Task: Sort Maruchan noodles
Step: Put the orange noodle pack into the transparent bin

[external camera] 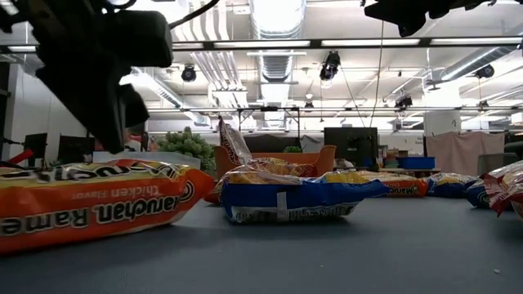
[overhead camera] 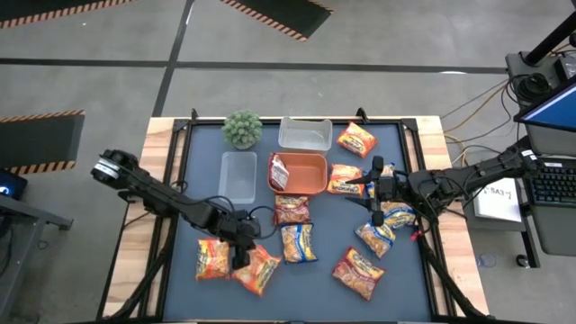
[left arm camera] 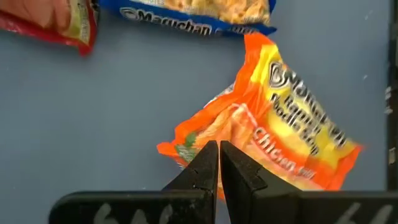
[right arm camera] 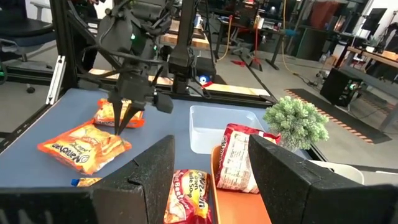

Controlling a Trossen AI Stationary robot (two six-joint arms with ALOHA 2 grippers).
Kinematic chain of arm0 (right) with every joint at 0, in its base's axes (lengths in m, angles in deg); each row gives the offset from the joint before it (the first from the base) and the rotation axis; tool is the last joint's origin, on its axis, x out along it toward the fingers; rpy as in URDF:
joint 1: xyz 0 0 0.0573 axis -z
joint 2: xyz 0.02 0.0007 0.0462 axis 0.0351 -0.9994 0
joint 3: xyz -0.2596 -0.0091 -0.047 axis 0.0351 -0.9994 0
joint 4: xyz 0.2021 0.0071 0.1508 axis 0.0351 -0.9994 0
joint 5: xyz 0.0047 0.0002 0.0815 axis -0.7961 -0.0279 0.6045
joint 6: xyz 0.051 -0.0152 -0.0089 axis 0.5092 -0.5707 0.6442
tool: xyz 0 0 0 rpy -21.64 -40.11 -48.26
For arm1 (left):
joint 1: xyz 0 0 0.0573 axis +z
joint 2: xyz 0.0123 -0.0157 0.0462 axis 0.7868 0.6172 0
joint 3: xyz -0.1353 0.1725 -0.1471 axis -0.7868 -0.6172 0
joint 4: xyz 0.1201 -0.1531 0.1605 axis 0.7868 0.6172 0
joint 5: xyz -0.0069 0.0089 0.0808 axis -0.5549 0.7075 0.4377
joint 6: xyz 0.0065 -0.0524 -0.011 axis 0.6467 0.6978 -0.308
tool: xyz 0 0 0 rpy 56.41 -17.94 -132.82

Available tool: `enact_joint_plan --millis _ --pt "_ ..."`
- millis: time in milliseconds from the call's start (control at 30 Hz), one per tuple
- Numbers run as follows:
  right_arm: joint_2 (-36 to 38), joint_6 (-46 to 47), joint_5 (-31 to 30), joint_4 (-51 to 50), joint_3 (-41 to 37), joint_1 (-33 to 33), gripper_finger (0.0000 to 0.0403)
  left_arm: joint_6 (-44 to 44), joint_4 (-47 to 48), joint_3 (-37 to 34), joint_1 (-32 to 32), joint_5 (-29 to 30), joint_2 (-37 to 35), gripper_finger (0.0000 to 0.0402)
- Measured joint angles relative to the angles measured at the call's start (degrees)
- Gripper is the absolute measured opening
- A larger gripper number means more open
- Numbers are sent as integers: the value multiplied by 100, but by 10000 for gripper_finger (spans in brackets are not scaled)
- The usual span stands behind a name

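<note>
Several Maruchan noodle packets lie flat on the dark mat: orange ones (overhead camera: 213,258) (overhead camera: 256,268) (overhead camera: 357,139), red ones (overhead camera: 291,209) (overhead camera: 358,273), blue ones (overhead camera: 298,243) (overhead camera: 376,237). One red packet (right arm camera: 239,158) leans against the wall inside the orange tray (overhead camera: 310,184). My left gripper (left arm camera: 218,152) is shut and points down over one end of the near orange chicken packet (left arm camera: 280,130). My right gripper (right arm camera: 211,186) is open and hovers above the packets (overhead camera: 345,180) right of the tray. My left gripper's shut fingertips (left arm camera: 208,155) stand from above over the crumpled end (left arm camera: 186,140) of the orange chicken packet, which lies flat on the mat. I cannot tell whether they touch it.
Two clear tubs (overhead camera: 304,133) (overhead camera: 238,175) stand beside the tray, and a small green plant (overhead camera: 242,129) sits at the far left of the mat. Bare mat shows along the near edge (overhead camera: 306,292). A wooden rim (overhead camera: 162,180) frames the mat.
</note>
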Motion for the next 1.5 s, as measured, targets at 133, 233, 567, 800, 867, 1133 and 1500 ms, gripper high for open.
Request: enact_joint_plan --millis 133,233,567,800,867,1133,1500 --pt "0 4 -2 2 -2 -1 194 544 106 72 -9 -168 -6 2" --pt "0 4 0 2 -2 -2 194 1146 217 82 -9 -336 -65 19" --pt "0 -2 -1 -2 -2 0 194 2624 234 82 -55 -441 -76 214" --pt "0 -2 0 -23 -2 0 194 3260 35 82 -134 523 -63 352" --pt "0 -4 0 -28 -2 -1 194 3461 39 82 -186 722 -63 365" --pt "0 -9 1 -43 -2 -2 194 4131 -239 69 -589 996 226 359" --pt "0 9 2 -39 -2 -1 194 4266 -856 69 -714 1053 997 356"
